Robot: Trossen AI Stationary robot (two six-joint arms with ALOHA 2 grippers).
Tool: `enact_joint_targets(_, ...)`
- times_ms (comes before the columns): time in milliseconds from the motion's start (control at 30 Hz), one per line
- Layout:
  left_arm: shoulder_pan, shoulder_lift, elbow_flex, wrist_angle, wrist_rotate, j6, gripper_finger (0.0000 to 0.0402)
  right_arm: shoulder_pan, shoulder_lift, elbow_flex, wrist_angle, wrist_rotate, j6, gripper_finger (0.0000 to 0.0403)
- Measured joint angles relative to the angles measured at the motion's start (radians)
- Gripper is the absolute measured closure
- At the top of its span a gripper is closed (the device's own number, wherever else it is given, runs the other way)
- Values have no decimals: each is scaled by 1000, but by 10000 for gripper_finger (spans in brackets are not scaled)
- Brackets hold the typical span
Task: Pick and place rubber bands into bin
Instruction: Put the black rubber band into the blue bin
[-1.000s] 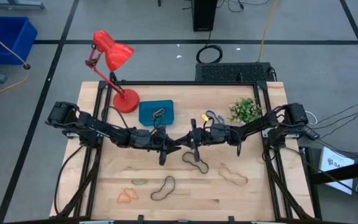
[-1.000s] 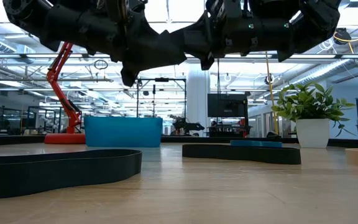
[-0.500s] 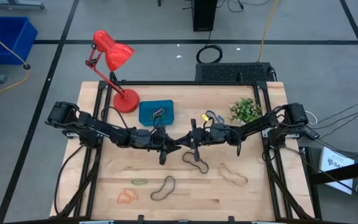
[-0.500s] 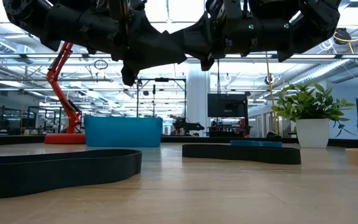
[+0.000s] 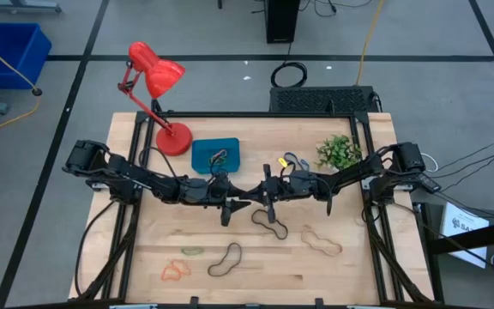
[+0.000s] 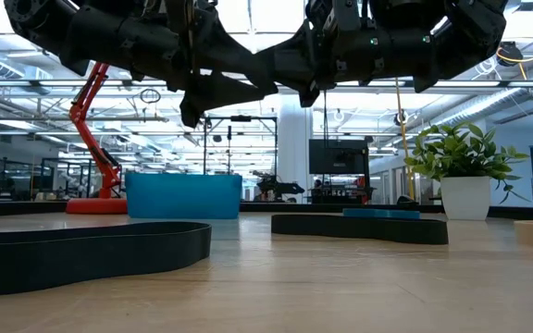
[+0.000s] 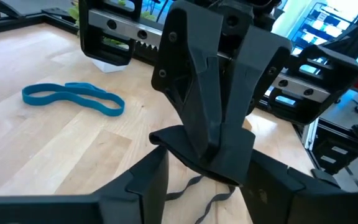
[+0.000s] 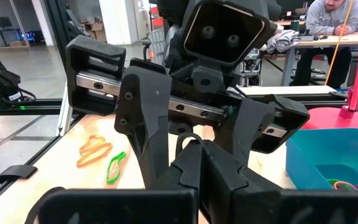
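Observation:
My two grippers meet tip to tip above the middle of the table. My right gripper [image 5: 254,199] is shut on a thin black rubber band [image 8: 187,135]. My left gripper [image 5: 239,203] is open; its fingers [image 8: 145,118] stand on either side of the right fingertips, apart from them. The teal bin [image 5: 206,153] sits behind the left gripper with coloured bands lying in it. More rubber bands lie flat on the wood: black [image 5: 270,223], tan [image 5: 322,243], black [image 5: 225,260], green [image 5: 192,251], orange [image 5: 175,272] and blue [image 7: 73,99]. My right gripper pinches the black band between its two shut fingertips. A small loop of it [image 8: 187,135] stands out past the tips. The fingers lie about level, pointing toward the table's left. The band is clear of the table.
A red desk lamp [image 5: 157,86] stands at the far left corner beside the bin. A small potted plant [image 5: 339,152] stands at the far right. A person sits at a desk [image 8: 334,18] in the room beyond the table.
My left gripper has opened: its fingers have spread apart around the right gripper's tips. Both arms have kept their places, and my right gripper has stayed shut.

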Motion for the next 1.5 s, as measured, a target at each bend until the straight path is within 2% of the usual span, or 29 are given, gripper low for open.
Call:
enact_joint_targets(600,0,0,0,-1,-3,33,206,6,0,0,31,-3,78,403)
enact_joint_targets(767,0,0,0,-1,-48,56,206,13,0,0,31,0,75,403)
enact_joint_targets(1133,0,0,0,0,-19,127,209,13,0,0,31,0,28,403)
enact_joint_targets(1267,0,0,0,0,-16,133,234,13,0,0,27,0,19,403)
enact_joint_targets(1500,-1,0,0,8,-12,133,311,13,0,0,24,3,15,403)
